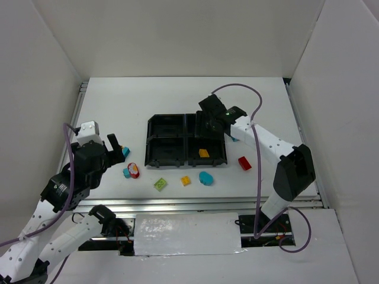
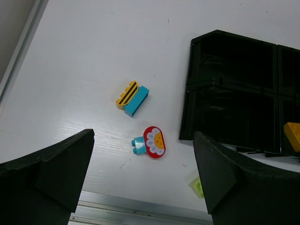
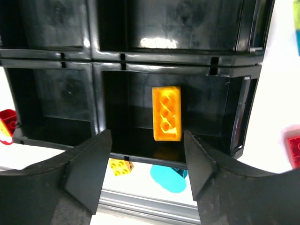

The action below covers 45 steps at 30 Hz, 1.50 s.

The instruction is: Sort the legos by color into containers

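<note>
Left gripper (image 2: 143,157): jaws spread, empty, above red rounded flower-print plastic brick (image 2: 153,142) on cyan base. Cyan-and-yellow striped rectangular brick (image 2: 133,98) at its 11 o'clock, apart.
Advice: centre on flower brick, descend straight, avoid neighbour.
Black plastic four-compartment tray (image 2: 187,112): 3 o'clock.
Right gripper (image 3: 146,157): jaws spread, empty, over orange rectangular brick (image 3: 167,113), studs down, in tray's 5 o'clock compartment.

Top external: high, from near edge, looking down over whole table (image 1: 118,106). Left wrist: oblique, farther off. Right wrist: close above tray (image 3: 154,68). All 3 views share tray.
</note>
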### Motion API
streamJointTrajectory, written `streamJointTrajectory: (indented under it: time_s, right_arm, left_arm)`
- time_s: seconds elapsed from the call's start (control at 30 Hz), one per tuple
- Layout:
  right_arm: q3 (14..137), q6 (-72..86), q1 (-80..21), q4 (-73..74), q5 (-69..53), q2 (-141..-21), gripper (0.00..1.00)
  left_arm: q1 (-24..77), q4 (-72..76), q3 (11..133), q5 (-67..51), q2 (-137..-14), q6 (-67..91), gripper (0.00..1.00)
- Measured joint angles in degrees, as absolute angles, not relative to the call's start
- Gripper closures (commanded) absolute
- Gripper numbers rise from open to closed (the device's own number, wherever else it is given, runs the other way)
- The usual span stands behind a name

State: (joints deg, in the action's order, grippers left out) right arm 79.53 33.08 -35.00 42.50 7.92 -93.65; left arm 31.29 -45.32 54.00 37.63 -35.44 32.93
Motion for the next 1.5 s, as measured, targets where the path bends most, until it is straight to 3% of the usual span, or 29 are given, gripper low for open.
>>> streamJointTrajectory:
  time_s: [0.2, 0.53, 1.13, 1.2, 1.23, 1.33, 1.37, 1.4, 1.5]
  right_arm:
    - [82.3, 31.7, -38.3, 43.2, 9.5, -93.3, 0.29]
    - [79.7, 29.4, -62.0, 43.1, 12.5, -94.7, 0.27]
    - [69.6, 31.5, -63.1, 37.6, 15.6, -105.2, 0.29]
    - [69.4, 31.4, -63.1, 36.1, 15.2, -105.9, 0.41]
    - [69.3, 31.4, -63.1, 35.6, 15.0, -106.1, 0.53]
    - [68.9, 31.5, -63.1, 34.6, 14.4, -106.3, 0.69]
    - [68.9, 31.8, -63.1, 34.3, 14.3, -106.3, 0.91]
    - [68.9, 31.7, -63.1, 34.0, 14.2, -106.3, 0.99]
    - [68.8, 31.9, -63.1, 34.0, 14.1, -105.7, 1.00]
  left_arm:
    - [31.3, -45.4, 54.0, 38.1, -35.5, 33.0, 0.00]
    - [30.2, -47.6, 54.0, 43.0, -35.4, 34.8, 0.00]
    - [30.0, -47.5, 54.0, 42.1, -35.4, 34.6, 0.00]
    - [30.0, -47.5, 54.0, 42.1, -35.4, 34.6, 0.00]
    - [30.0, -47.5, 54.0, 42.0, -35.4, 34.6, 0.01]
    - [30.0, -47.5, 54.0, 41.8, -35.4, 34.5, 0.00]
    - [30.0, -47.5, 54.0, 41.7, -35.4, 34.5, 0.00]
    - [30.0, -47.5, 54.0, 41.7, -35.4, 34.5, 0.00]
    - [30.0, -47.4, 54.0, 41.6, -35.4, 34.5, 0.01]
